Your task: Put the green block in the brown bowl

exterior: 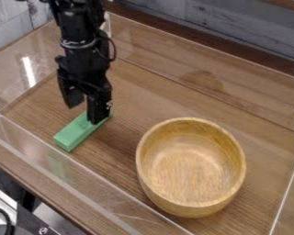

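Green, flat, rectangular block with plain matte faces (80, 133) lies on the brown wooden tabletop (150, 81), at about eight o'clock from the centre of the view, its long axis running from roughly one o'clock to seven o'clock. Just over its upper end, at the block's one o'clock, comes the black robot gripper (88, 106), pointing down at the table with its jaws parted wide and nothing held between them. Whether a fingertip touches the block, I cannot tell. Behind the gripper, the black jointed robot arm (84, 37) reaches in from the top of the view, at about eleven o'clock. Well apart from the block, at its four o'clock, sits the wide, round, light-brown wooden bowl with a thick rim (190, 167); it stands upright on the tabletop, at about five o'clock from the centre of the view, and its visible inside holds nothing. Down at the seven o'clock corner, near the table's edge, a thin black cable (6, 213) curves out of view.
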Controlling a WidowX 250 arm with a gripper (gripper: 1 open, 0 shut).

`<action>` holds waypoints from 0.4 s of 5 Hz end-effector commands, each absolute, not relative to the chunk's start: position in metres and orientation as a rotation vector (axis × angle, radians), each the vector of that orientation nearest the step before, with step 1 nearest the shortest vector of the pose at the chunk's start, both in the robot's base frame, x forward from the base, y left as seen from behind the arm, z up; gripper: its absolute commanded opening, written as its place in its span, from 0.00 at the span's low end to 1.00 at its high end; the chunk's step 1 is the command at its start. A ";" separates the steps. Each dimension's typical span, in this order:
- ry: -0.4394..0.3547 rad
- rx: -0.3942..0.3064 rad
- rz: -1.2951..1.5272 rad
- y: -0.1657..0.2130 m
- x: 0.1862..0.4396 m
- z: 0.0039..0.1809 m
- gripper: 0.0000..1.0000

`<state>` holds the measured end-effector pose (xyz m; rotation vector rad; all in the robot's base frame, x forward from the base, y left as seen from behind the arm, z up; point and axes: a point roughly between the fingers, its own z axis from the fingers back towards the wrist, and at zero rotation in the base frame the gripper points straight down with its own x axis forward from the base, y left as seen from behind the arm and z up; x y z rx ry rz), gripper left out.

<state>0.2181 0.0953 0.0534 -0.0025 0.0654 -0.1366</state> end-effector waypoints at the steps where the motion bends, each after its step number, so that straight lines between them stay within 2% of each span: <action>1: 0.039 0.010 -0.126 0.100 0.224 0.056 1.00; 2: 0.045 0.005 -0.121 0.101 0.225 0.053 1.00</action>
